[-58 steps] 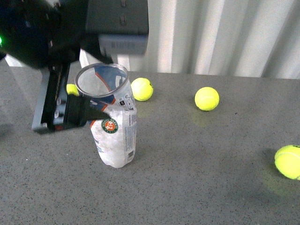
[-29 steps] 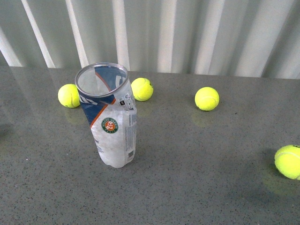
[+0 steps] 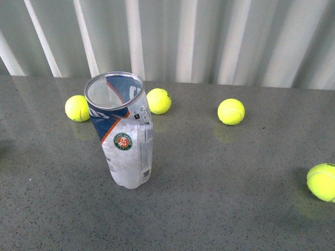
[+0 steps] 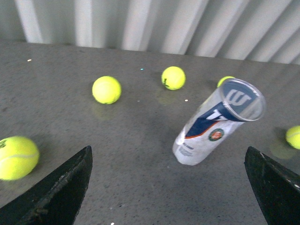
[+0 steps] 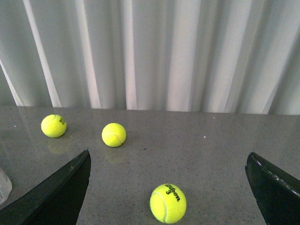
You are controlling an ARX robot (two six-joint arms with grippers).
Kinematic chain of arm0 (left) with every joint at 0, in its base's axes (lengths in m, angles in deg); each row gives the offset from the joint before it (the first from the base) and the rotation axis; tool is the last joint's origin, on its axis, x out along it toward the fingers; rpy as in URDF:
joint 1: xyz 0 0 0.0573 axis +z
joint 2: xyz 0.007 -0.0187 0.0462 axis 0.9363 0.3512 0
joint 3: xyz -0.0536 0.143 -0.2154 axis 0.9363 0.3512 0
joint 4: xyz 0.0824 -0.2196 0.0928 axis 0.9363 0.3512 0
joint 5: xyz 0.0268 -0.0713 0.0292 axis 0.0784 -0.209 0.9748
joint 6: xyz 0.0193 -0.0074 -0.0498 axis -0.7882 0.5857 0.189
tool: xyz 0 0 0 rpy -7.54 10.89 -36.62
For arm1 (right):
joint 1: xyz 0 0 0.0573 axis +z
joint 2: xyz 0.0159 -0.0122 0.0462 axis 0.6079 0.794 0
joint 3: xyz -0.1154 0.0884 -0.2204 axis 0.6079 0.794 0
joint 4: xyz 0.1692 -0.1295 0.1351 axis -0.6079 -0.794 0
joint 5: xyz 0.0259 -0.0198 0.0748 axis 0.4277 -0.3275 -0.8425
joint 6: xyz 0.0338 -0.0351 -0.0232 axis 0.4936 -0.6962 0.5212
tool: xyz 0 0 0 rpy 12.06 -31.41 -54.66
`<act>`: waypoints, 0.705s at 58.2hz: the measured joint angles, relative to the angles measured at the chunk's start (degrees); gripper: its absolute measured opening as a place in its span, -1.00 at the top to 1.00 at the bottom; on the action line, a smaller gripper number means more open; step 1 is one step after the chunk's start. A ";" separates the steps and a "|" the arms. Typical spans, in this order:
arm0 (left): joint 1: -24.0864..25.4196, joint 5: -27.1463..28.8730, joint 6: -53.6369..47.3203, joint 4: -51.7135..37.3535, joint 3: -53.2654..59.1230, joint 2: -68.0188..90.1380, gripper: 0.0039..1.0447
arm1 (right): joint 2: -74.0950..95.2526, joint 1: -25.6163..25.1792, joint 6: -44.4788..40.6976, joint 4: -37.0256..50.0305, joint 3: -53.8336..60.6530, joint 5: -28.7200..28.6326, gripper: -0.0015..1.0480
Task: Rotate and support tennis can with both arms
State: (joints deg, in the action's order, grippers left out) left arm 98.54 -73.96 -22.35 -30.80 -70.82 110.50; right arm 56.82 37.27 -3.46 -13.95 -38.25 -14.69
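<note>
The tennis can (image 3: 125, 141) stands upright on the grey table with its open metal rim up and the label and round logo facing the front camera. No arm shows in the front view. In the left wrist view the can (image 4: 215, 124) stands free, some way beyond my left gripper (image 4: 168, 149), which is open and empty with its fingers (image 4: 61, 192) wide apart. My right gripper (image 5: 168, 154) is open and empty, with a tennis ball (image 5: 168, 203) lying on the table some way beyond its fingers. Nothing touches the can.
In the front view three tennis balls lie behind the can: one at the left (image 3: 77, 108), one at the middle (image 3: 158, 100) and one at the right (image 3: 231, 111). Another ball (image 3: 321, 181) lies at the right edge. A corrugated white wall (image 3: 209, 36) closes the table's far side.
Two seconds ago the left arm and gripper were at the can's upper left side. The arm has since left the front view, and the can stands on its own.
</note>
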 joint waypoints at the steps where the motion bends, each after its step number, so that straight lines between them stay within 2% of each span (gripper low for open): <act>1: -0.37 4.02 1.27 -4.83 2.08 -0.63 -0.71 | 0.00 0.00 0.02 0.00 0.02 0.00 -0.86; 8: -4.66 17.84 5.53 -24.85 11.67 -5.46 -0.30 | 0.00 0.00 0.00 0.00 0.00 0.00 -0.86; 14: -8.59 21.92 6.73 -25.51 14.34 -10.54 0.04 | -0.02 0.00 0.02 0.00 0.00 0.00 -0.86; 18: -12.31 25.33 7.13 -23.34 16.79 -14.82 0.42 | 0.00 0.00 0.02 0.00 0.02 0.02 -0.86; 22: -14.32 27.54 7.30 -21.81 18.08 -17.29 0.66 | 0.00 0.00 0.02 0.00 0.00 0.00 -0.86; 25: -16.28 29.81 7.61 -20.11 19.15 -20.20 0.93 | 0.00 0.00 0.02 0.00 0.00 0.00 -0.86; 41: -21.75 34.77 7.93 -14.03 21.53 -28.96 0.93 | 0.00 0.00 0.00 0.00 0.00 0.00 -0.86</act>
State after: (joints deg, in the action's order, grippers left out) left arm 76.79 -39.18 -14.41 -44.83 -49.29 81.54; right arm 56.82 37.27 -3.46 -13.95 -38.25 -14.69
